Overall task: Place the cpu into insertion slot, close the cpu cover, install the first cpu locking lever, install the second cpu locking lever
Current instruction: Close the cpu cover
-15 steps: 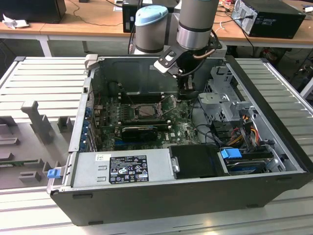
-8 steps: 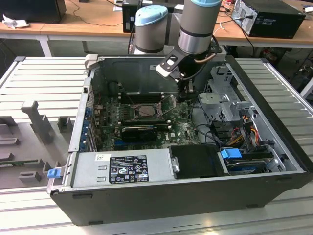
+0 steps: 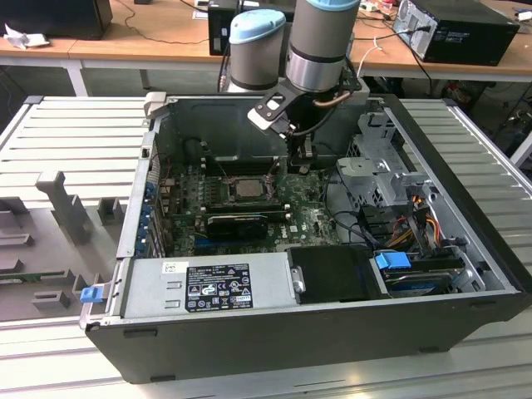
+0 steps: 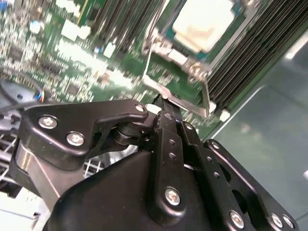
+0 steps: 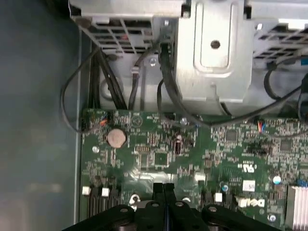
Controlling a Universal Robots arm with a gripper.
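Gripper (image 5: 163, 188) clenched, nothing held. cpu (image 4: 204, 21) sits flat on motherboard (image 5: 159, 154), just ahead of gripper nose. cpu cover (image 4: 175, 72) looks down round it. cpu likely light, rigid, slick on top, delicate underneath. Take by opposite edges only.

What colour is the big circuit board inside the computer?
Green; the circuit board shows best in the first wrist view.

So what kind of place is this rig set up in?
Probably a computer assembly lab or workshop: an opened black desktop computer case lies on a ribbed grey metal worktable, and long wooden benches behind it carry more black computer boxes.
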